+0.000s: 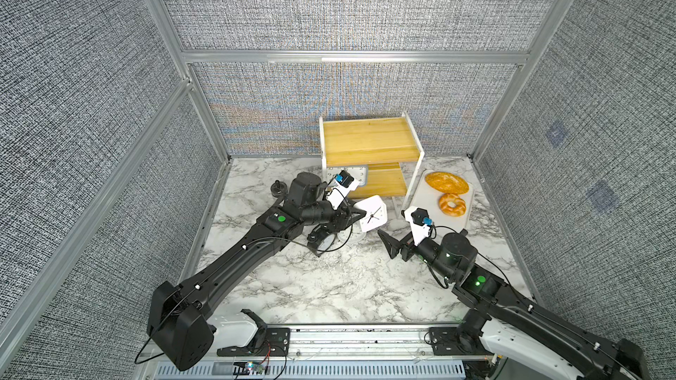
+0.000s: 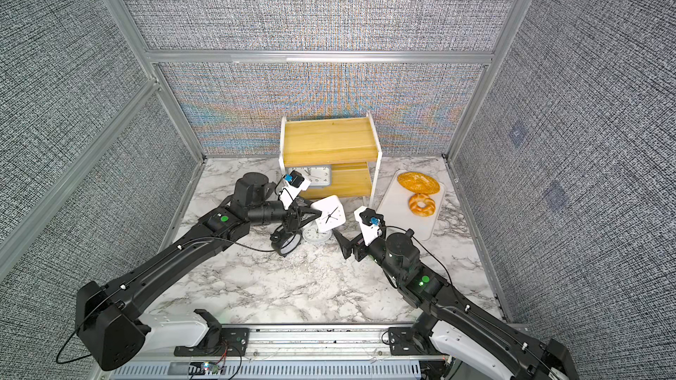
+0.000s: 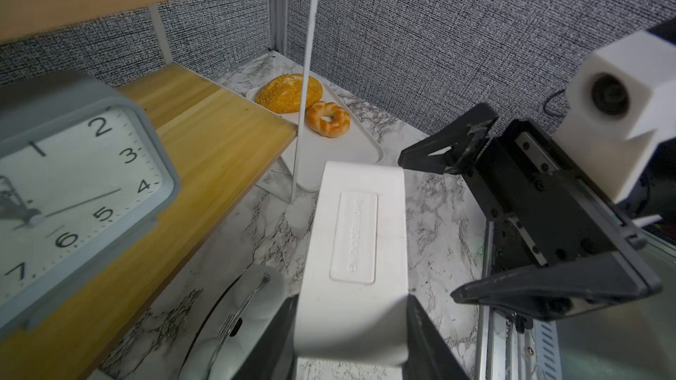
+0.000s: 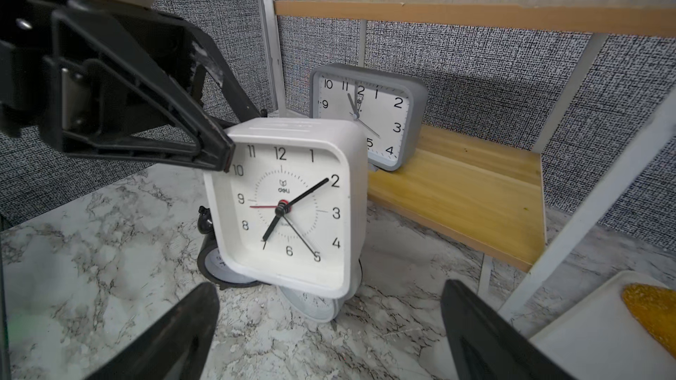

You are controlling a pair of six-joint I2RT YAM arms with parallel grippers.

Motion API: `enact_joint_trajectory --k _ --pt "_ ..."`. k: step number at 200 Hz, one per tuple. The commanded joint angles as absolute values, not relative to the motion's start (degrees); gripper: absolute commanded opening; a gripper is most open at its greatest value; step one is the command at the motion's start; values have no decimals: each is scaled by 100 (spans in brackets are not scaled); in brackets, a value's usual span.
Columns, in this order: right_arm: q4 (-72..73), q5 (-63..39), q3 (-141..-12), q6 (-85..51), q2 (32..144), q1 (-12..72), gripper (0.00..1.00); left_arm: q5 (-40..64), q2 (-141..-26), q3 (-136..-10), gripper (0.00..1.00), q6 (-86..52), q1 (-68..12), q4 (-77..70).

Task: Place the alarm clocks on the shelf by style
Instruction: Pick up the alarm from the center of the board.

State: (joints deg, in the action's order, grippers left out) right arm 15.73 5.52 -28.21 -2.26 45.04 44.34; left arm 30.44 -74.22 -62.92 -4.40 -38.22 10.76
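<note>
Marble worktop (image 1: 329, 286), task partly done — grey-blue clock (image 2: 315, 175) on the lower board of the shelf (image 2: 331, 140), small white square clock (image 1: 373, 213) gripped in left jaws just before it, right jaws wide and empty, black twin-bell clock (image 2: 287, 244) and white twin-bell clock (image 2: 316, 236) lying unshelved.

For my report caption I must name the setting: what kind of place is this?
Most likely a laboratory robot cell, not a home: grey fabric panels in an aluminium frame enclose a marble-patterned tabletop, and the left arm and right arm are mounted on a metal rail at its front.
</note>
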Motion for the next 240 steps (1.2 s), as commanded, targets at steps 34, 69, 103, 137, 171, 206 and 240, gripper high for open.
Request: enact_joint_trajectory --k 34,69,103,137,171,206,240 --pt "2531 1111 -2645 -279 4743 4555 99 1639 -7381 -6117 0 -1352 -4298 272" --pt "2448 1177 -2749 -114 4952 4604 99 1257 -7568 -6239 0 -1357 -4525 343" --pt "2347 1254 -2863 23 5138 4675 99 1180 -7789 -6437 0 -1286 -4673 403" --pt "2260 1641 -2921 118 5227 4768 99 1221 -7918 -6537 0 -1249 -4762 429" --pt "2200 1810 -2950 191 5274 4823 99 1237 -7917 -6565 0 -1198 -4808 466" --pt "2101 1949 -3027 254 5386 4860 99 1463 -7964 -6626 0 -1188 -4807 519" --pt "2047 2170 -3043 281 5364 4886 99 1494 -7917 -6612 0 -1150 -4808 598"
